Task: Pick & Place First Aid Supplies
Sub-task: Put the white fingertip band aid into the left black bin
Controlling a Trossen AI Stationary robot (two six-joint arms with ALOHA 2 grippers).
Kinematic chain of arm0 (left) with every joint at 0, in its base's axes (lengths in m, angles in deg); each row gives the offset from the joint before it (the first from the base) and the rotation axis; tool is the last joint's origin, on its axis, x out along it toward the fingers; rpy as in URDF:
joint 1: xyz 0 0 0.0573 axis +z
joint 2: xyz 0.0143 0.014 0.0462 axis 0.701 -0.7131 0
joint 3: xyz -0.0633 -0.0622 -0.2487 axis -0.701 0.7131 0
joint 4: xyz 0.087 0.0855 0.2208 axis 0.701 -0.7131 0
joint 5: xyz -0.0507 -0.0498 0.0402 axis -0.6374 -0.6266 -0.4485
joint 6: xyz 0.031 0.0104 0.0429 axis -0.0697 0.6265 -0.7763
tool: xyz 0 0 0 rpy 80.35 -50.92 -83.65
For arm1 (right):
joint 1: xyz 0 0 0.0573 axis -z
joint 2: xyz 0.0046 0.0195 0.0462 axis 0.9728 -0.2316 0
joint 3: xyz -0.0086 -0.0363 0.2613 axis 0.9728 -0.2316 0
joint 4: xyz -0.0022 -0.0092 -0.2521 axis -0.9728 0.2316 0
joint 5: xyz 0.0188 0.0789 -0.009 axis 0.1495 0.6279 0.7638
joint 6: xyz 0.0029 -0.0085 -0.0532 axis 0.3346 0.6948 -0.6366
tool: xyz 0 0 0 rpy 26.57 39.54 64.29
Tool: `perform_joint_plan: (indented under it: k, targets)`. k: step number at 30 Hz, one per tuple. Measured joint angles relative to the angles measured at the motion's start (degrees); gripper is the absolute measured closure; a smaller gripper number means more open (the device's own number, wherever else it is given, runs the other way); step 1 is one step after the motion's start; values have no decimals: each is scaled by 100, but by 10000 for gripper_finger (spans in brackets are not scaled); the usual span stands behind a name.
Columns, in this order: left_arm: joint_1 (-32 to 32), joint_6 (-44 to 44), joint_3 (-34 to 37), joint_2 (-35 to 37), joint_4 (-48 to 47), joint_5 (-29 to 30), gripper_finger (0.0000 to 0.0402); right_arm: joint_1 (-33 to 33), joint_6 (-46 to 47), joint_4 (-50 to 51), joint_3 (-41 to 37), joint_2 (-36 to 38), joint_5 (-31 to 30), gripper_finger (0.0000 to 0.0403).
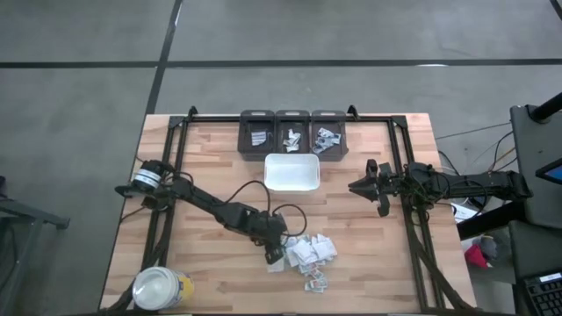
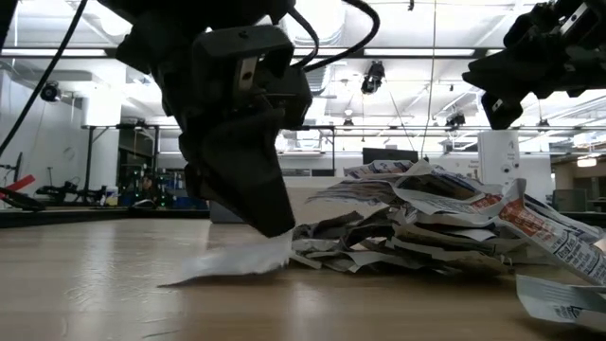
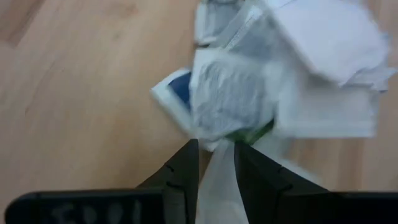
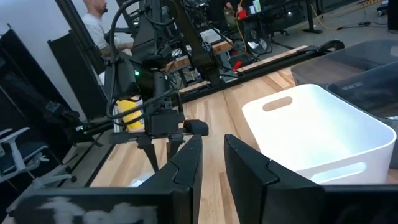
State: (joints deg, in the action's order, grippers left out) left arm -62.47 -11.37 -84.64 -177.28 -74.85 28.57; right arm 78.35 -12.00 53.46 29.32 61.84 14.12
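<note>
Overhead, the left gripper (image 1: 274,252) is down at the near-left edge of the heap of first aid packets (image 1: 309,254) on the wooden surface (image 1: 211,149), with the heap spreading away from it toward the right arm's side. The white tray (image 1: 291,172) sits well apart toward the far edge, in front of three dark bins (image 1: 292,130) that already hold a few packets. The right gripper (image 1: 369,186) hovers beside the tray, far from the heap — so the left arm is plainly the nearer one. A yellow jar (image 1: 162,289) with a white lid stands at the near-left corner.

Level with the surface, the left gripper (image 2: 248,180) comes down from above with its tip touching a flat white packet (image 2: 237,260) that pokes out of the crumpled heap (image 2: 426,223). The right gripper (image 2: 530,66) hangs high above the surface.

From the left wrist, the two dark fingers (image 3: 186,171) stand slightly apart with a strip of white packet (image 3: 216,186) between them, its long axis running along the fingers and out toward the heap directly ahead. Whether they actually pinch it I cannot tell.

From the right wrist, its own fingers (image 4: 189,165) stand a narrow gap apart, holding nothing, with the white tray (image 4: 323,137) just ahead and the left arm (image 4: 165,127) beyond. A person sits in the room behind.
</note>
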Motion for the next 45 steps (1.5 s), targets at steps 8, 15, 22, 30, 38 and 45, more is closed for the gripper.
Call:
perform_joint_plan:
  k: [8, 15, 22, 30, 38, 45]
  targets:
    - [2, 298, -24, 7, -739, -196, 307, 1, 1, 2, 0, 0, 0, 326]
    - [-2, 349, -142, 82, -1062, -220, 307, 0, 2, 2, 2, 0, 0, 322]
    - [-34, 440, -701, 260, -1871, 9, 307, 0, 2, 0, 0, 0, 2, 335]
    - [-301, 1176, -927, 254, -1954, 0, 307, 2, 2, 0, 0, 0, 2, 337]
    - [-363, 3305, -927, 227, -2200, 6, 307, 2, 2, 0, 0, 0, 2, 325]
    - [-375, 2743, -927, 72, -2337, 21, 307, 2, 2, -2, 0, 0, 2, 327]
